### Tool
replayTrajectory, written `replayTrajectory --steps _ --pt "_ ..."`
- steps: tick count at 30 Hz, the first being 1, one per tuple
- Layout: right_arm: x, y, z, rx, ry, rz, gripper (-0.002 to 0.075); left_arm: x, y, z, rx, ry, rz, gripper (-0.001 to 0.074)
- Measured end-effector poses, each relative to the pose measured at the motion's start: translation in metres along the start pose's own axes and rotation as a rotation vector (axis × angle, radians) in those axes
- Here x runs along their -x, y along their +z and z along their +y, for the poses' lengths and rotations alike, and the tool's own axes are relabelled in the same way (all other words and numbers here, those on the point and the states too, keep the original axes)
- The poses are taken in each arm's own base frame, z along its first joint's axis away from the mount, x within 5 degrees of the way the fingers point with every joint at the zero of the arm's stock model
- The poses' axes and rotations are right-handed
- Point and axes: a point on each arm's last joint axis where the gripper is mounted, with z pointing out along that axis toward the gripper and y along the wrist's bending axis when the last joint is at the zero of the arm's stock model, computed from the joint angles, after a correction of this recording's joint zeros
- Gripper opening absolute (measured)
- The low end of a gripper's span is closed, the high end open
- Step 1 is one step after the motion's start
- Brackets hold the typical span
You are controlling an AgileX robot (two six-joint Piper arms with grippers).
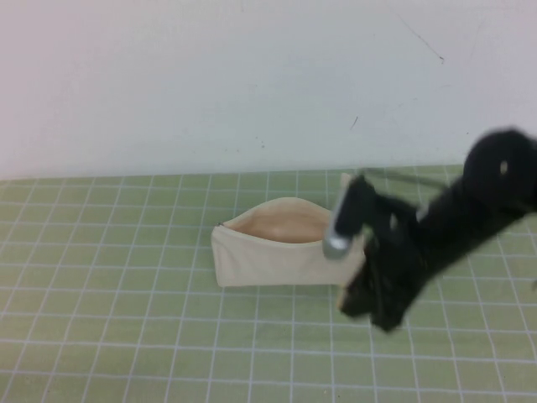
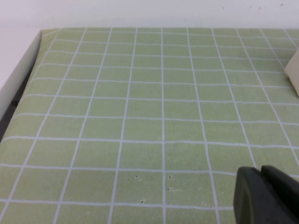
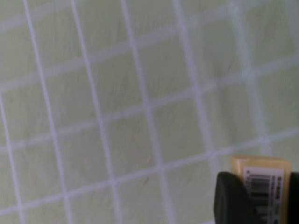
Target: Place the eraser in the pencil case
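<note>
Green cutting mat (image 1: 126, 319) with a white grid is covering the whole table, plain white wall (image 1: 210, 75) running behind it, nothing much else going on

So the pencil case (image 1: 277, 252) is sitting roughly mid-mat in the high view, standing on its long edge with the mouth gaping upward, you can see the paler lining inside. Right arm is coming in from about 3 o'clock and its right gripper (image 1: 357, 290) is hanging just at the 4 o'clock end of the case, overlapping that end from the camera's angle, so I can't say if it's touching the fabric or not

The eraser (image 3: 261, 186) is showing in the right wrist view: orange-yellow block with the barcode label facing the camera, pinched between the dark fingers (image 3: 231, 200), bare mat below it. So the right hand is clamping the eraser, and the pickup looks done to me

Left gripper (image 2: 268, 196) is only peeking into its own wrist view, hovering over bare mat, with a corner of the case at the edge. It's shut on nothing, and the left arm is looking parked

Step in hand, I'd say: carrying the eraser over. Next move is needing a shift toward 10 o'clock until it's hanging above the open mouth, then letting go. That soft opening is looking fairly narrow, so lining up matters
</note>
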Motion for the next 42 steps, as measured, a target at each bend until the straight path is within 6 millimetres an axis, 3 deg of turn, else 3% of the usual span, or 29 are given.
replayTrajectory --steps 4,8,13,19,23,25,28,31,34,37,40,42 --pt "0.044 -0.036 -0.016 -0.113 -0.066 -0.142 0.0206 0.0 0.0 0.0 0.0 0.0 0.0 -0.0001" --pt "0.07 -0.052 -0.033 -0.235 -0.093 -0.255 0.0206 0.0 0.0 0.0 0.0 0.0 0.0 -0.0001" --pt "0.087 -0.042 -0.051 -0.251 -0.11 -0.281 0.0221 0.0 0.0 0.0 0.0 0.0 0.0 -0.0001" --pt "0.095 -0.024 -0.063 -0.212 -0.1 -0.274 0.0397 0.0 0.0 0.0 0.0 0.0 0.0 -0.0001" --pt "0.101 -0.033 -0.062 -0.197 -0.092 -0.285 0.0414 0.0 0.0 0.0 0.0 0.0 0.0 -0.0001" --pt "0.107 -0.045 -0.058 -0.186 -0.103 -0.294 0.0375 0.0 0.0 0.0 0.0 0.0 0.0 -0.0001" --pt "0.115 -0.076 -0.047 -0.174 -0.144 -0.291 0.0244 0.0 0.0 0.0 0.0 0.0 0.0 -0.0001" --pt "0.124 -0.128 -0.029 -0.204 -0.176 -0.303 0.0078 0.0 0.0 0.0 0.0 0.0 0.0 -0.0001" --pt "0.126 -0.188 -0.009 -0.312 -0.186 -0.322 0.0026 0.0 0.0 0.0 0.0 0.0 0.0 -0.0001" --pt "0.114 -0.236 0.01 -0.428 -0.162 -0.281 0.001 0.0 0.0 0.0 0.0 0.0 0.0 -0.0001" --pt "0.095 -0.268 0.021 -0.566 -0.094 -0.201 0.0006 0.0 0.0 0.0 0.0 0.0 0.0 -0.0001" --pt "0.081 -0.276 0.023 -0.64 -0.047 -0.149 0.0006 0.0 0.0 0.0 0.0 0.0 0.0 -0.0001"
